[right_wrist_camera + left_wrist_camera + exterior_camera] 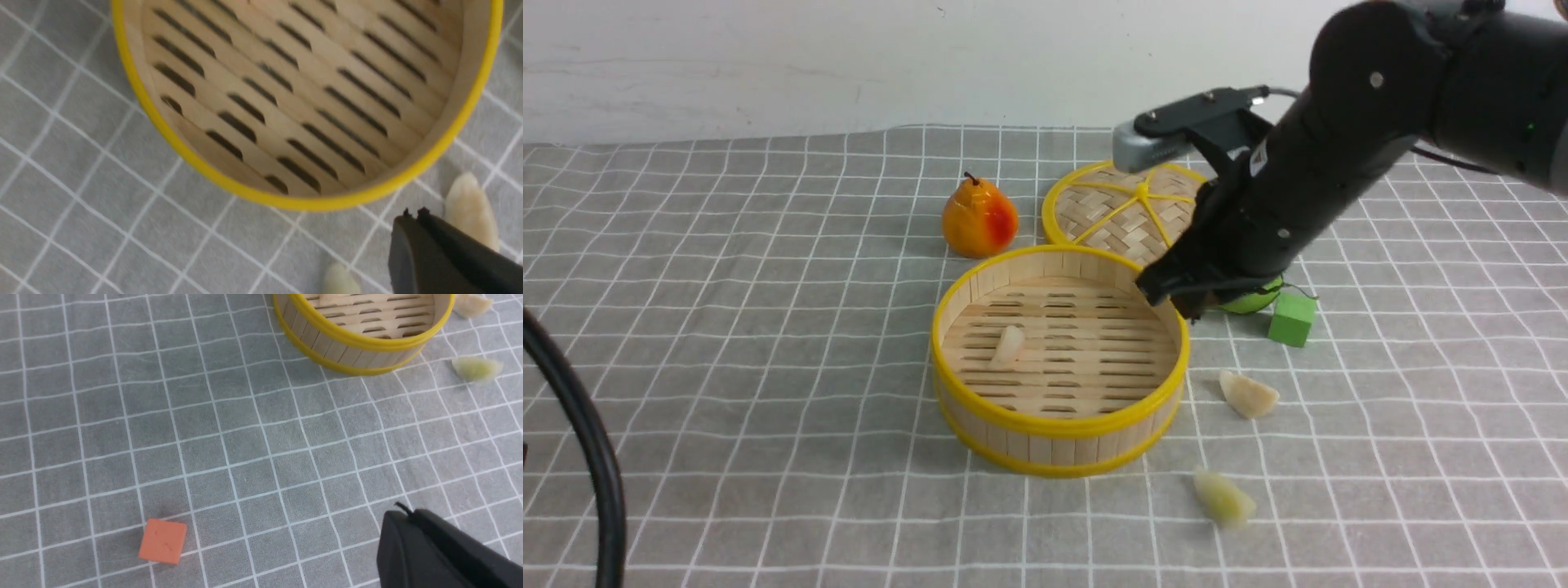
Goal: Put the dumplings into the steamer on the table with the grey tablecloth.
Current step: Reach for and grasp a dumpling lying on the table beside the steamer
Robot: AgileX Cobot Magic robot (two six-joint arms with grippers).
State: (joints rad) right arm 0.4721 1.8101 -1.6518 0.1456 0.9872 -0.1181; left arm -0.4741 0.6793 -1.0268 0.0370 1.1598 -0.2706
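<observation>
The bamboo steamer (1054, 425) stands mid-table on the grey tablecloth (727, 327). One pale dumpling (1009, 345) lies on its slat floor, left of centre. Two more dumplings lie on the cloth to its right, one off-white (1248, 395) and one yellowish (1223, 498) nearer the front. My right gripper (1176, 300) hangs shut and empty over the steamer's right rim. In the right wrist view its shut tips (412, 213) show just outside the rim (286, 200), with the off-white dumpling (470, 212) behind them. My left gripper (402, 510) is shut and empty above bare cloth.
An orange-red pear (980, 219) and the flat woven lid (1123, 208) sit behind the steamer. A green cube (1292, 318) and a green round object (1254, 300) lie under my right arm. An orange cube (162, 541) is near my left gripper. A black cable (588, 441) is at the left.
</observation>
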